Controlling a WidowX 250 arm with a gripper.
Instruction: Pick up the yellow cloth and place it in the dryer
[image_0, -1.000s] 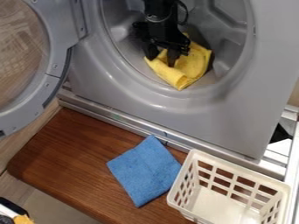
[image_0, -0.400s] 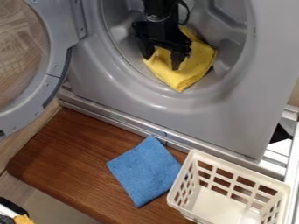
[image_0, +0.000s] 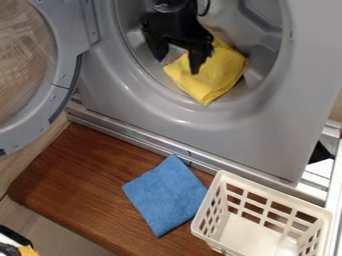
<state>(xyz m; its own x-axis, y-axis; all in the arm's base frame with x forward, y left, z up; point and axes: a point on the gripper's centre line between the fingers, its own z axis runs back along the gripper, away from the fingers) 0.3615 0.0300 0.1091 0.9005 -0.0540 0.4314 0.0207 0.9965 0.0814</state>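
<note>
The yellow cloth (image_0: 214, 77) is seen folded inside the drum of the dryer (image_0: 184, 120), its near corner pointed toward the lower lip of the round opening. The tool (image_0: 178, 64) is shown hanging over the cloth's upper left part, its two fingers spread apart and nothing clamped between them; the right-hand fingertip in the view is set against the yellow fabric, though whether it is touching cannot be told. The drum's upper part is crossed by the arm, and room is left between the cloth and the opening's right edge. The left side of the opening is flanked by the swung-open door (image_0: 62, 82). Below, the dryer's base is bordered by a metal rail (image_0: 127, 131), by which the far edge of the wooden surface (image_0: 73, 175) is lined. A blue cloth (image_0: 163, 195) is laid flat near that edge, with a stretch of wood between it and the surface's left corner. Just beside its right corner, the right end is taken up by a white slotted basket (image_0: 275, 192), its raised rim standing before the dryer's lower right corner.
</note>
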